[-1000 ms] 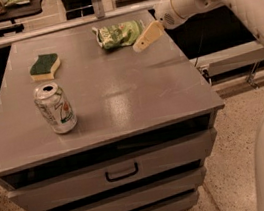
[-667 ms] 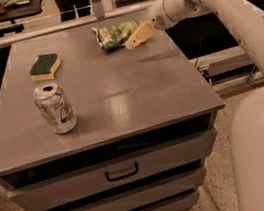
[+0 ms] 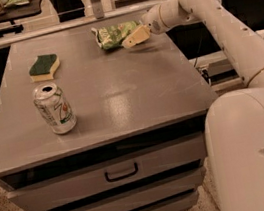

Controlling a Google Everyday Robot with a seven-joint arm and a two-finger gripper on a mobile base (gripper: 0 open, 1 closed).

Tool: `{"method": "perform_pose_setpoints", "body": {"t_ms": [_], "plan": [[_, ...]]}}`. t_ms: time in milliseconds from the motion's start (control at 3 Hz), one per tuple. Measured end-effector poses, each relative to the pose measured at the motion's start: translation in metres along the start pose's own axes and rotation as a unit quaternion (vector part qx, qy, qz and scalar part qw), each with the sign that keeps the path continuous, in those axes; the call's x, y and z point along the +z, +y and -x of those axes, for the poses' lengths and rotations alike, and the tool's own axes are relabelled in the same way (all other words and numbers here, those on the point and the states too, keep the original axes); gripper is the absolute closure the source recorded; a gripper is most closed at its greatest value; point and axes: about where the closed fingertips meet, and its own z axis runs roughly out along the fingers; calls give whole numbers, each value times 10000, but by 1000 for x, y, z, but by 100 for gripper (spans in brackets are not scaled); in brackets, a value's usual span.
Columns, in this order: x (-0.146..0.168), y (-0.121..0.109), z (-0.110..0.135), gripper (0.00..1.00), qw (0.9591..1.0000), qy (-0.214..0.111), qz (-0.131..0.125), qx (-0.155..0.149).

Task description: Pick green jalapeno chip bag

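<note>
Just right of the green jalapeno chip bag [image 3: 113, 33], the gripper [image 3: 129, 40] sits low by the worktop's [image 3: 118, 84] far edge.
The crinkled bag lies flat along the far edge, right of its middle, with the gripper's tan tip at the bag's right end; whether the gripper is spread or pressed together cannot be told. The arm [image 3: 218, 16] reaches in over the right edge. A yellow sponge [image 3: 44, 66] lies near the far left corner, and a soda can [image 3: 54, 109] stands upright by the left edge, nearer the front.
</note>
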Motion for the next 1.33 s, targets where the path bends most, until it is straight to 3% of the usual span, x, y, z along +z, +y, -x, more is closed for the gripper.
{"method": "perform_pose_setpoints", "body": {"t_ms": [667,1000,1333], "plan": [[-11,0,2,63,9993,-254,205,-177],[-36,12,21,86,9968,-617,374,-340],[-80,34,60,100,9908,-1168,446,-525]]}}
